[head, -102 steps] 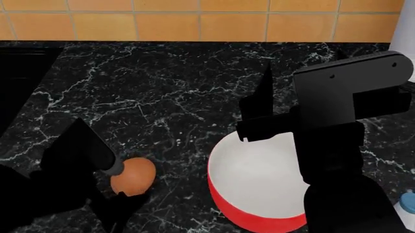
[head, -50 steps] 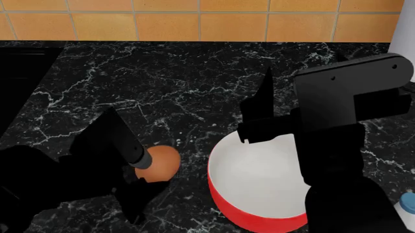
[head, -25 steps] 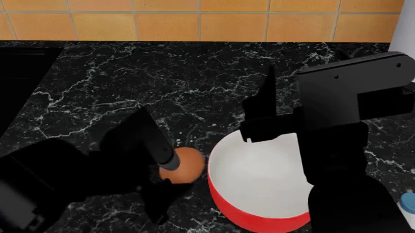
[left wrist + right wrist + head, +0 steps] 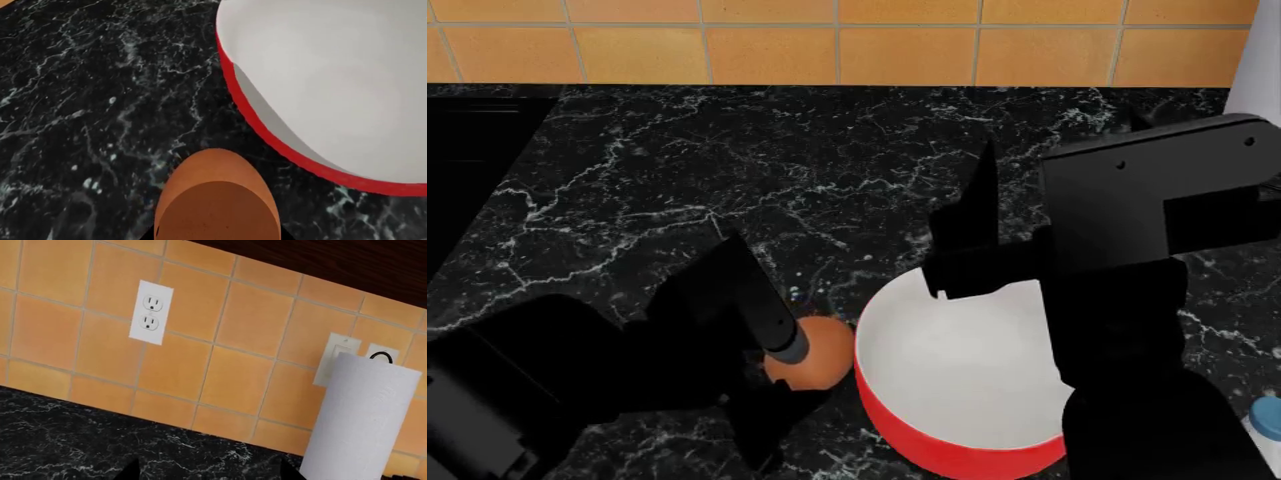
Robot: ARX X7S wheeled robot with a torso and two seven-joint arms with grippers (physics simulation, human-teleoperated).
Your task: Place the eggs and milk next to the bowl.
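Fingers of my left gripper (image 4: 785, 368) clamp a smooth brown-orange egg (image 4: 817, 352), just beside the glossy red, white-lined bowl (image 4: 954, 455). My right gripper (image 4: 981, 240) hangs above the bowl; I cannot tell its opening.

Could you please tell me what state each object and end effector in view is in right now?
egg: held in the left end effector, close beside the bowl's rim
left end effector: shut on the egg
bowl: upright on the counter, nothing visible inside
milk: only its blue cap and part of its white body show, at the head view's right edge
right end effector: above the bowl, holding nothing visible; open or shut unclear
paper towel roll: standing upright
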